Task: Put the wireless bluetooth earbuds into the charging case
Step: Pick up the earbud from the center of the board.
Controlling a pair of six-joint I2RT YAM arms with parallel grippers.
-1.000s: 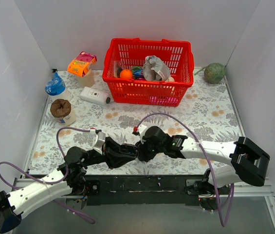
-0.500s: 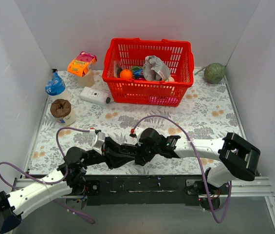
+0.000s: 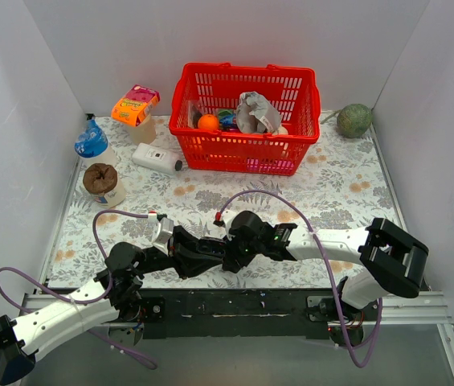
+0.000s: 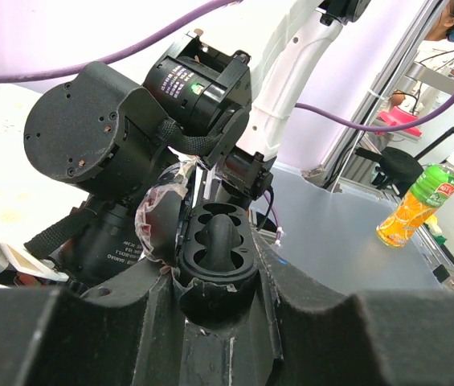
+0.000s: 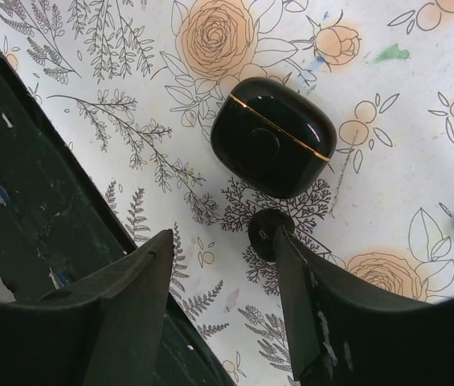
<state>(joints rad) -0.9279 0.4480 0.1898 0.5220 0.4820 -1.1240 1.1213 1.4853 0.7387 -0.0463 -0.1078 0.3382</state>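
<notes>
In the left wrist view the charging case (image 4: 214, 241) is gripped between the dark fingers of my left gripper (image 4: 214, 281), which is shut on it. The case is black and oval, its lid swung open to the left and its moulded slots showing. My right gripper (image 5: 220, 241) hangs open just above the flowered table. A tiny black earbud (image 5: 263, 232) lies at the tip of its right finger (image 5: 295, 273), and nothing is between the jaws. A bigger glossy black rounded piece with a gold line (image 5: 273, 147) lies just beyond. From above, both grippers (image 3: 225, 257) meet near the front edge.
A red basket (image 3: 291, 153) holding several items stands at the back. A white box with a black cap (image 3: 157, 158), a blue-capped bottle (image 3: 92, 145) and a brown-topped cup (image 3: 102, 183) are at the left. A green ball (image 3: 354, 121) sits in the far right corner. White walls enclose the table.
The right arm has shifted only slightly, keeping its gripper beside the left gripper. The left arm has stayed still with the case.
</notes>
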